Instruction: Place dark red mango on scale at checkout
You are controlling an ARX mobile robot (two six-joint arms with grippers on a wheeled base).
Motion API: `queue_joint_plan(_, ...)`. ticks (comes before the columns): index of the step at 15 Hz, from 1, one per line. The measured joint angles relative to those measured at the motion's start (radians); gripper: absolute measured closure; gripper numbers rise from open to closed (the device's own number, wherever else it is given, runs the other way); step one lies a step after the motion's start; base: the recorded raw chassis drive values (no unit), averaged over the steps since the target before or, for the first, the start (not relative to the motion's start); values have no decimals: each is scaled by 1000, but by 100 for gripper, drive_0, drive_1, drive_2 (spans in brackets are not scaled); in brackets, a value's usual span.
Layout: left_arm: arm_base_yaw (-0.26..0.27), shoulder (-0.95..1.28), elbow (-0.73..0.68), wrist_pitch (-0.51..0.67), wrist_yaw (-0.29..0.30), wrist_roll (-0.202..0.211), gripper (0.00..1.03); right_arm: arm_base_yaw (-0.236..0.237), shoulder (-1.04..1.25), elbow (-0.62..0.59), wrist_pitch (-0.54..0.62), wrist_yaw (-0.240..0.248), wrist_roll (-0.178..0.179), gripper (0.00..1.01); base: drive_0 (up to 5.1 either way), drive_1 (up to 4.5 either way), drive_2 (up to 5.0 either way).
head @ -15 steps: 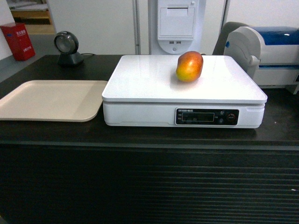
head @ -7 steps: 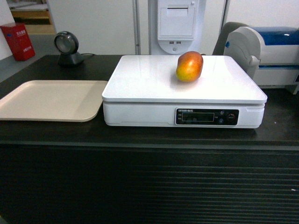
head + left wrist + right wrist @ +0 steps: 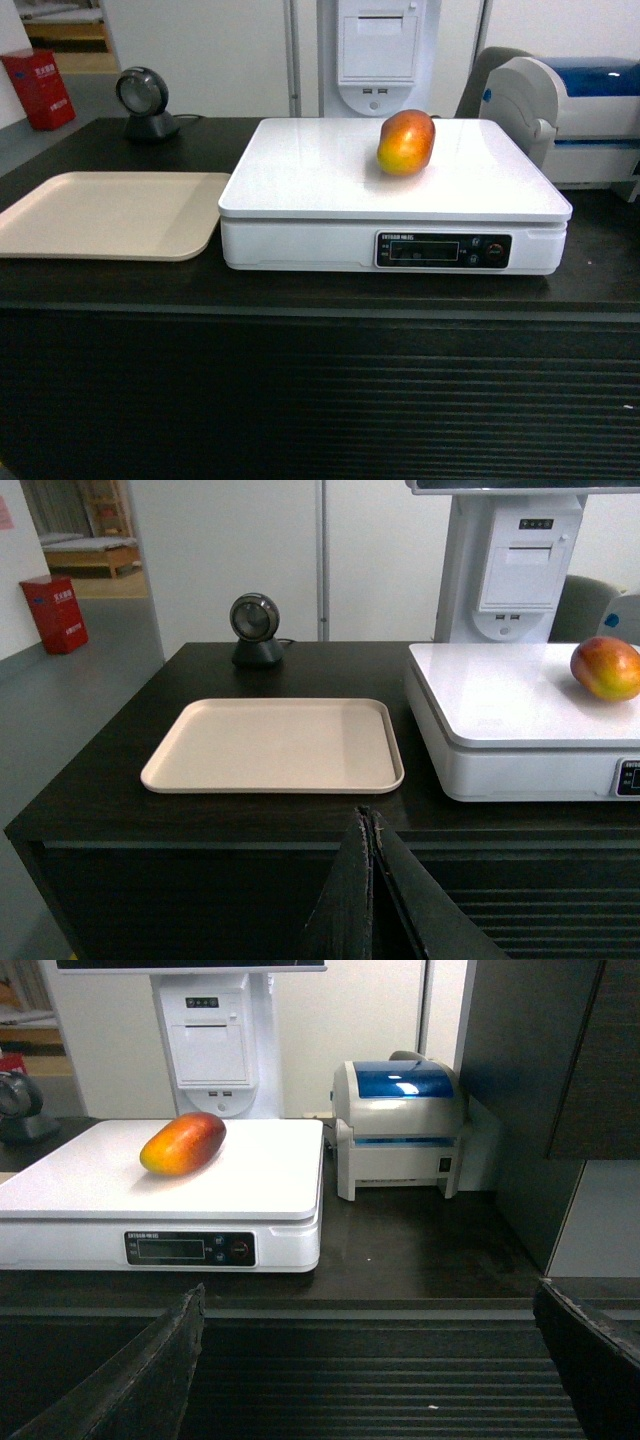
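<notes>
On the checkout [image 3: 120, 285], the scale [image 3: 330, 175] has bare platform left of and in front of the dark red mango [image 3: 405, 142]. A white terminal post [image 3: 378, 55] rises just behind it, a label printer [image 3: 575, 115] crowds its right edge, and the beige tray [image 3: 105, 213] lies just beside its left

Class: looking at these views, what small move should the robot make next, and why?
Probably none beyond keeping both arms back. The mango already rests on the scale, untouched; the left pincer is shut and the right pincer open, both short of the counter.
</notes>
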Motion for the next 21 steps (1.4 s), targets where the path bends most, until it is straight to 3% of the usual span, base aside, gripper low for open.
queue_joint_plan(3, 0, -50, 0, -53, 0, 0, 101, 0, 0, 0, 0, 0, 0, 3, 0, 0, 0)
queue_joint_plan(4, 0, -150, 0, -207, 3, 0, 101, 0, 0, 0, 0, 0, 0, 3, 0, 0, 0)
queue_joint_plan(8, 0, -207, 1, -218, 0, 0, 99, 0, 0, 0, 0, 0, 0, 3, 0, 0, 0)
queue_joint_plan(16, 0, -207, 1, -223, 0, 1, 3, 0, 0, 0, 0, 0, 0, 3, 0, 0, 0)
queue_joint_plan(21, 0, -207, 1, -223, 0, 1, 5, 0, 0, 0, 0, 0, 0, 3, 0, 0, 0)
